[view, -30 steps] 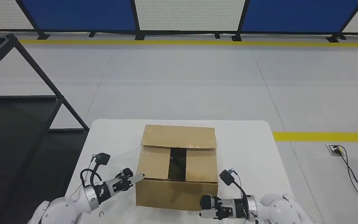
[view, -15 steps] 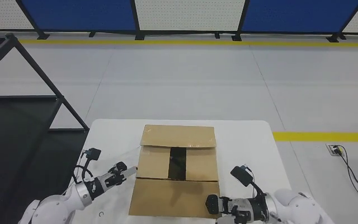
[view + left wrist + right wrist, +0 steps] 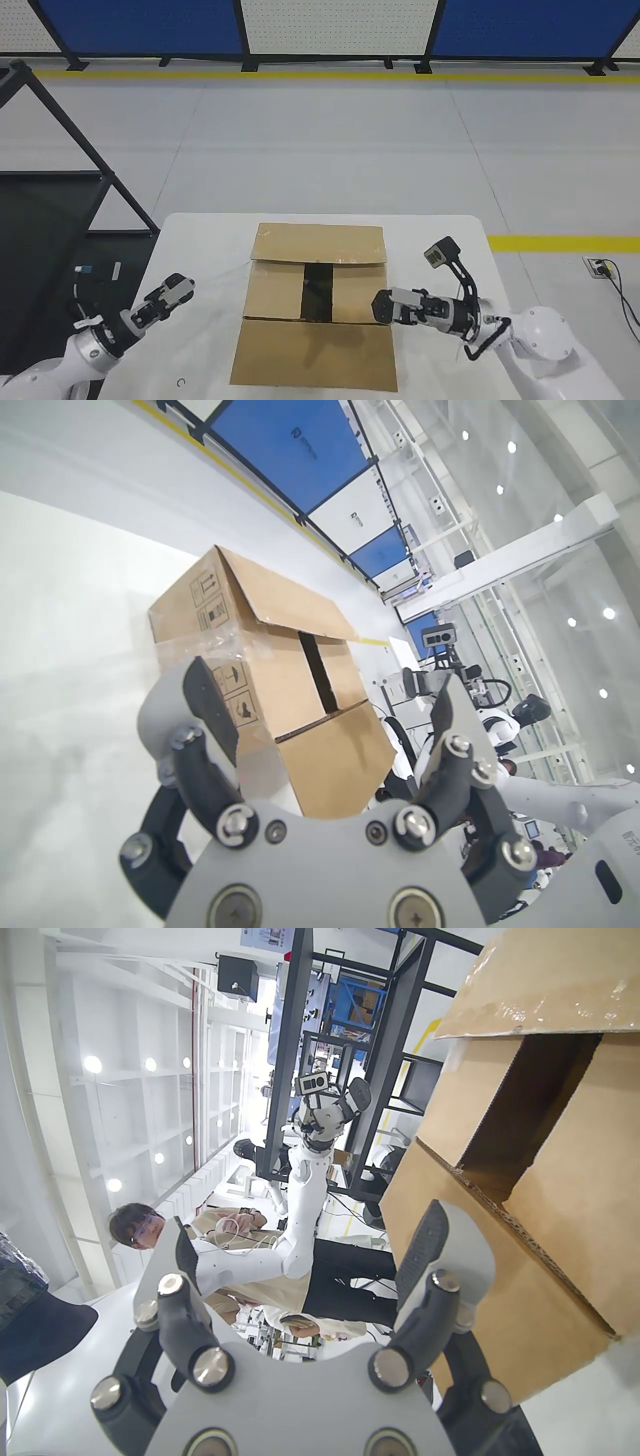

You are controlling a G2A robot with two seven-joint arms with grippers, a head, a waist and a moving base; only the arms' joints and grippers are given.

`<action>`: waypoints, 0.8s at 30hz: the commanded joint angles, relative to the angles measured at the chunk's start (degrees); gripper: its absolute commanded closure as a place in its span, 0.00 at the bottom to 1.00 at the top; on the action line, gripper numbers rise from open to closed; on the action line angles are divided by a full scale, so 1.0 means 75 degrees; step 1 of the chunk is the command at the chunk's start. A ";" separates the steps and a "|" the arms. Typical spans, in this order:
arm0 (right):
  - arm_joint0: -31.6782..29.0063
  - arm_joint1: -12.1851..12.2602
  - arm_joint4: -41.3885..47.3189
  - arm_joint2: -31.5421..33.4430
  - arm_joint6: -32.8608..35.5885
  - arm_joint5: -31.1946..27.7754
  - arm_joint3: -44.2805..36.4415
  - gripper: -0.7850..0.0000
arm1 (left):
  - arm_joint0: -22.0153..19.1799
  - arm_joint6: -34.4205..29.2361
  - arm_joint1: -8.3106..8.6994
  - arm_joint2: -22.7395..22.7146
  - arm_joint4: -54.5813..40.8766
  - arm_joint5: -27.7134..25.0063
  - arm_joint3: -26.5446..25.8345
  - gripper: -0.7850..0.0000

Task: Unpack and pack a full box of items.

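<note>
- Box [image 3: 315, 300] — sat mid on the table [image 3: 200, 240]. Its near flap [image 3: 312, 352] and far flap [image 3: 318, 242] lay folded out; inner flaps [image 3: 275, 292] were shut w/ a dark slit between.
- My L gripper [image 3: 178, 290] — hung off the box's left side, apart from it. Fingers were spread wide, nothing held.
- My R gripper [image 3: 384, 305] — was at the box's right edge by the near flap's fold. Fingers were apart, empty; contact w/ cardboard: couldn't tell.

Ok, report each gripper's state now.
Left gripper: open, empty.
Right gripper: open, empty, beside the brown cardboard box.
</note>
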 commanded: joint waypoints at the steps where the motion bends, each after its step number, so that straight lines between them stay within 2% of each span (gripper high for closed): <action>1: 0.0001 0.0000 0.0001 0.0000 -0.0001 0.0003 0.0000 0.00 | -0.0001 0.0002 -0.0001 0.0001 0.0002 0.0000 -0.0001 0.00; 7: -0.0054 -0.0024 -0.0028 -0.0112 -0.0167 0.0070 -0.0086 0.00 | 0.0013 0.0049 -0.0004 0.0028 -0.0009 0.0022 -0.0025 0.00; 12: 0.0409 -0.0196 0.0352 -0.0606 -0.1220 0.1263 0.0470 0.00 | -0.0160 0.0171 -0.0013 0.0202 -0.0377 0.0098 -0.0046 0.00; 17: 0.0971 -0.0355 0.0086 -0.1073 -0.2049 0.2025 0.1092 0.00 | -0.0347 0.0205 -0.0009 0.0259 -0.0733 0.0111 0.0121 0.00; 24: 0.1488 -0.0564 0.0135 -0.1420 -0.2673 0.2104 0.1764 0.00 | -0.0268 0.0290 0.0000 0.0277 -0.0816 0.0051 0.0207 0.00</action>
